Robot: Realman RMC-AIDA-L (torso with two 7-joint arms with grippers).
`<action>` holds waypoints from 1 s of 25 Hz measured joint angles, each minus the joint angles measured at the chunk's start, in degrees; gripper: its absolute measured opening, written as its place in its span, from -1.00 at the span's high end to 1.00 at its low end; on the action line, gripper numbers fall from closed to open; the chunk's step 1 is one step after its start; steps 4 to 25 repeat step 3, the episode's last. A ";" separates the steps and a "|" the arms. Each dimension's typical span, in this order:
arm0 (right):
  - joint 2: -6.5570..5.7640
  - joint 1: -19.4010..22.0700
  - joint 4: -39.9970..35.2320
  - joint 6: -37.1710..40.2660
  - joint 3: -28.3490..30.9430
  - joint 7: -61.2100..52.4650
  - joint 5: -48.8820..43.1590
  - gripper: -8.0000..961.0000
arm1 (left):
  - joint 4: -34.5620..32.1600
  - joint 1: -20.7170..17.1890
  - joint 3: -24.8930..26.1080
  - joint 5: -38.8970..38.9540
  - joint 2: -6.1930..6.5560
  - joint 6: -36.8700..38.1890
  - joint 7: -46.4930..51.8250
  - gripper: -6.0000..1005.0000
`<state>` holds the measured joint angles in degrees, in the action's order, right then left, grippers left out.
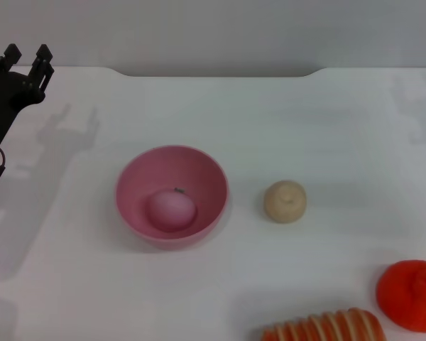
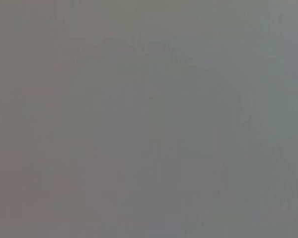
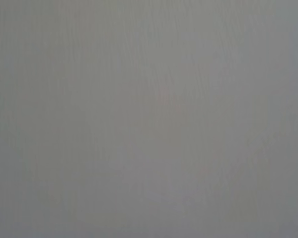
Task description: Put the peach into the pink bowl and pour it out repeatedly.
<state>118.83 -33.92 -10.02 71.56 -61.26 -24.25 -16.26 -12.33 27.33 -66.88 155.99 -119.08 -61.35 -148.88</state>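
Here the peach (image 1: pixel 172 210) lies inside the bowl (image 1: pixel 136 175) on the desk (image 1: pixel 326 128); the left gripper (image 1: pixel 27 53) hangs far off, fingers parted, empty.

No text, label, brand, number or sign can be read on anything in the head view, and both wrist views show only plain grey

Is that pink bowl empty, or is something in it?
Not empty. The pink bowl stands upright on the table with the peach resting inside at its bottom; the left gripper is far off.
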 joint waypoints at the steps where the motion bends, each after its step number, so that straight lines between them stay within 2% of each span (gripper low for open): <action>1: 0.00 0.00 0.00 0.00 0.00 0.00 0.00 -0.29 | 0.01 0.00 0.00 0.00 0.00 0.00 0.00 -0.09; 25: 0.00 0.00 0.00 -0.02 0.00 0.00 0.00 -0.29 | 0.04 0.00 0.00 0.00 0.00 0.00 0.00 -0.09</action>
